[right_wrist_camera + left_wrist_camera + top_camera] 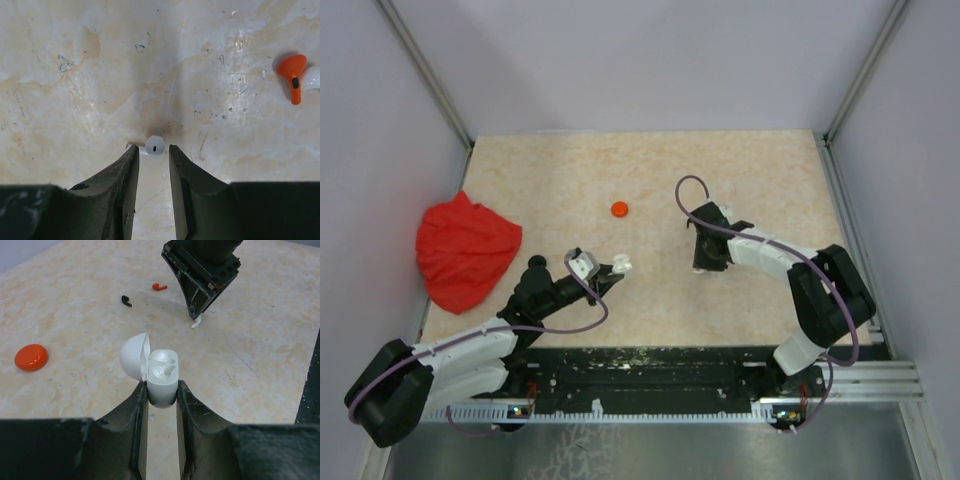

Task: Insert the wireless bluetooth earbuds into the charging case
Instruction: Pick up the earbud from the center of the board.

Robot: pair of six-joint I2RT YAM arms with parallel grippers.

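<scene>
My left gripper (162, 390) is shut on the white charging case (162, 377), seen small in the top view as the case (623, 265). Its round lid (134, 356) stands open to the left and its sockets are empty. My right gripper (153, 148) points down at the table, its narrow jaws either side of a loose white earbud (155, 145) with a sliver of gap. From the left wrist the right gripper (197, 315) hangs over that white earbud (195, 323). A black earbud (126, 301) and an orange earbud (159, 287) lie beyond.
An orange disc (620, 209) lies mid-table, beyond the case as the disc (31, 357). A crumpled red cloth (465, 250) fills the left edge. Beside the orange earbud (292, 75) a white piece (312, 77) is cut off by the frame. Grey walls enclose the table.
</scene>
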